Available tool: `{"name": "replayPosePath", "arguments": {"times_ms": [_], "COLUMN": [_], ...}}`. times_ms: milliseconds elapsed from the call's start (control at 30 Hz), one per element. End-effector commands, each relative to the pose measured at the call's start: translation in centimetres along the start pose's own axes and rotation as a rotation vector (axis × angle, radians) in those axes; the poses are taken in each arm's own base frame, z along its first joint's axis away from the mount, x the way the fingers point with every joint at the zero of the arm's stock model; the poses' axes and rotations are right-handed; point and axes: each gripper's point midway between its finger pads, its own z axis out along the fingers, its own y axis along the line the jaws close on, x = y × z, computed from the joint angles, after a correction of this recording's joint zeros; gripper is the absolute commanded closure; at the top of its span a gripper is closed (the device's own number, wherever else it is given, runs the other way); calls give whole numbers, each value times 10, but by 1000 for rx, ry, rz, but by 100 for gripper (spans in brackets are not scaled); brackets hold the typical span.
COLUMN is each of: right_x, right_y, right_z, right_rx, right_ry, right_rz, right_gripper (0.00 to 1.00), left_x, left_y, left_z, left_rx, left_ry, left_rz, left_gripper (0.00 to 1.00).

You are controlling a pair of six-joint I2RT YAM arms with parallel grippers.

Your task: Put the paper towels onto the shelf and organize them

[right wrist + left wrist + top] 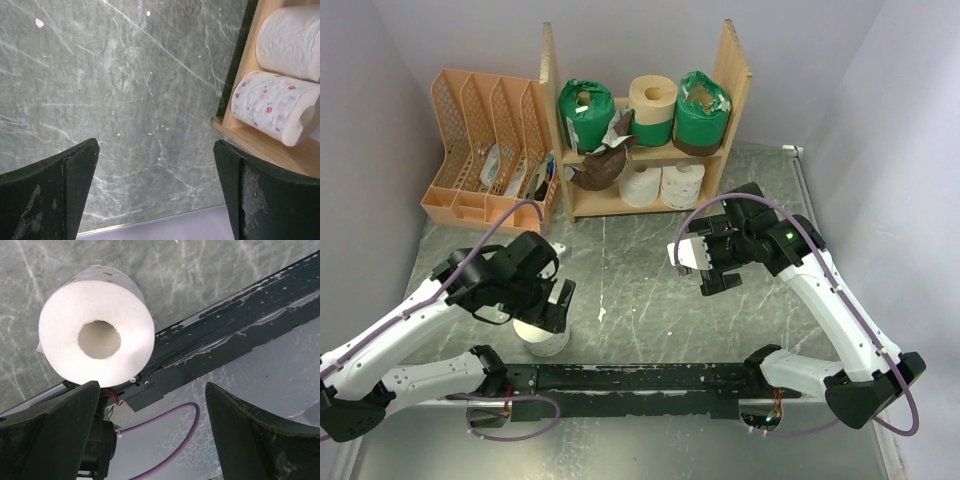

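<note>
Your left tool (552, 305) hangs wide open over the roll (542, 340), which stands on end at the table's (630, 270) near edge, core pointing up. Your right tool (705, 265), open and empty, is near the shelf (732, 70).

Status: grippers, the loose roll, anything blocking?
Left gripper open, just above lone white roll standing by base rail, not around it. Right gripper open, empty, near shelf. No obstruction seen.

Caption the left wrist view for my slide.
Open left hand hovers near an upright white roll beside the black rail.
</note>
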Motion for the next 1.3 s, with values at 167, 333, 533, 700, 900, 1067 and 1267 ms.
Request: {"name": "replayPosePath", "arguments": {"times_ms": [167,333,533,700,900,1067,1267], "right_x": [6,11,11,12,13,13,13], "right_y": [0,2,-1,-2,-2,-2,-4], "right_z": [-1,2,3,3,4,4,4], "right_rx": [32,31,37,41,40,41,47], "right_ry": [11,28,27,32,38,35,36], "right_rz": [23,22,22,19,17,17,20], "right_gripper": [0,0,0,0,0,0,0], "left_x": [-2,-8,-10,0,4,8,12], "left_y": [15,8,-1,0,4,4,0], "left_z": [34,40,50,62,66,72,77], "left_rx": [-123,-84,-54,-66,-88,-83,-70], "left_ry": [2,-28,-10,38,37,50,72], "left_rz": [-46,-58,-41,-29,-43,-45,-33], "left_gripper": [2,2,1,5,5,5,15]}}
